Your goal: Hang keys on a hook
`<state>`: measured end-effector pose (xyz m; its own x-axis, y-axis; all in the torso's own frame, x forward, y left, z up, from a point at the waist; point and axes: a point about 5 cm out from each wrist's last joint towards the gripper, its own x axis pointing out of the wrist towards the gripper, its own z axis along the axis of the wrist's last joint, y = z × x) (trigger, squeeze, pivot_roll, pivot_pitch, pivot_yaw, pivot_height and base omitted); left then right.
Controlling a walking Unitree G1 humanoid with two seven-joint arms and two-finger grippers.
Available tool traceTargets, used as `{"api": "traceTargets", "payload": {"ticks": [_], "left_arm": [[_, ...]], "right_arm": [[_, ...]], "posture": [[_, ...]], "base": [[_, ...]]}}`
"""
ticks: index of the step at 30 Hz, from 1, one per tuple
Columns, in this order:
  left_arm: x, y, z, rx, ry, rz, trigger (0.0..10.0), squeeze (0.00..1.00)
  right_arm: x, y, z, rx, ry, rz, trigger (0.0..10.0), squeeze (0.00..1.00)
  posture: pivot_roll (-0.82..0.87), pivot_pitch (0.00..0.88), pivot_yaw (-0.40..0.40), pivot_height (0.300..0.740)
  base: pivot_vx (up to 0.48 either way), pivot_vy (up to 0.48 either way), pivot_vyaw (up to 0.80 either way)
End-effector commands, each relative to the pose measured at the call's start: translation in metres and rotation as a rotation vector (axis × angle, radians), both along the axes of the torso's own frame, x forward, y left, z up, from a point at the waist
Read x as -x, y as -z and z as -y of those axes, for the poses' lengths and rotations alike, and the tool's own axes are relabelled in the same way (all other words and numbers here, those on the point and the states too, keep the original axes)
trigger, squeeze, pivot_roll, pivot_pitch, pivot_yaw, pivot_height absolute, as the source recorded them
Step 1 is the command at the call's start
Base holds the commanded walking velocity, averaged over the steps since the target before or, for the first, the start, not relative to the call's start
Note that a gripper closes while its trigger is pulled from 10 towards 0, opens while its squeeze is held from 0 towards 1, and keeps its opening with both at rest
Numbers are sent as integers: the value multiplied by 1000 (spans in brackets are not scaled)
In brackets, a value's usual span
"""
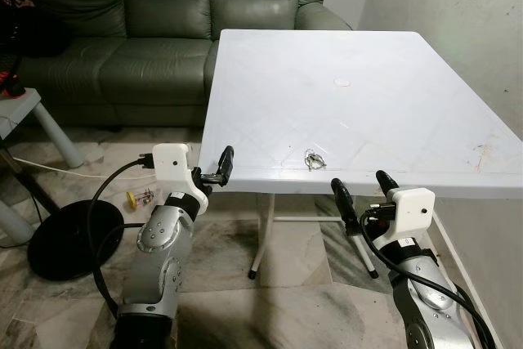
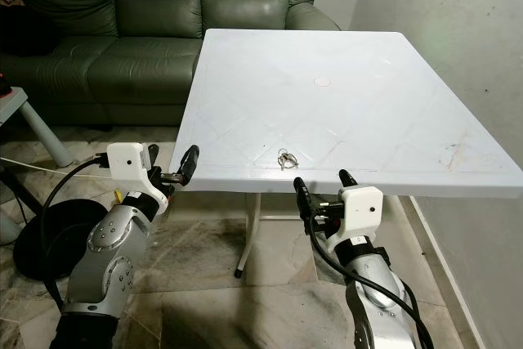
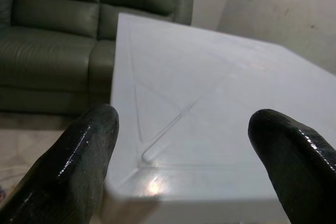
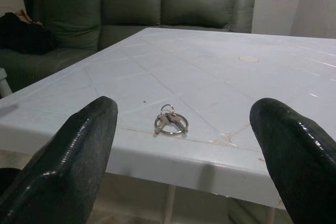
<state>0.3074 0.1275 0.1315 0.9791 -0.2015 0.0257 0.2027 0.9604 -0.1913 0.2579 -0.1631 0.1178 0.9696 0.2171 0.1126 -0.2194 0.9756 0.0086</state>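
While flat: one keys [image 4: 169,121] bunch, one table [image 1: 392,104].

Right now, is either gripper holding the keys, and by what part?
Nothing is held. The keys lie on the white table near its front edge. The right gripper and left gripper are both open, short of the table edge.

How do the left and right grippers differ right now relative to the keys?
The right gripper sits just in front of the table's near edge, close to the keys, which lie framed between its fingers in its wrist view. The left gripper is at the table's near left corner, farther from them. Both are open and empty.
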Motion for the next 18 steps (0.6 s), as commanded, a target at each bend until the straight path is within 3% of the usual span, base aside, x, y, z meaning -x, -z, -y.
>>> {"api": "traceTargets", "payload": {"ticks": [1, 18], "left_arm": [[1, -2, -1, -13, -3, -3, 10000, 0], [0, -5, 3, 0, 12, -3, 10000, 0]], "right_arm": [[-2, -8, -1, 2, 1, 26, 10000, 0], [-5, -13, -5, 6, -8, 41, 10000, 0]], "posture": [[20, 0, -35, 740], [17, 0, -34, 740]], "base": [[0, 0, 0], [0, 0, 0]]}}
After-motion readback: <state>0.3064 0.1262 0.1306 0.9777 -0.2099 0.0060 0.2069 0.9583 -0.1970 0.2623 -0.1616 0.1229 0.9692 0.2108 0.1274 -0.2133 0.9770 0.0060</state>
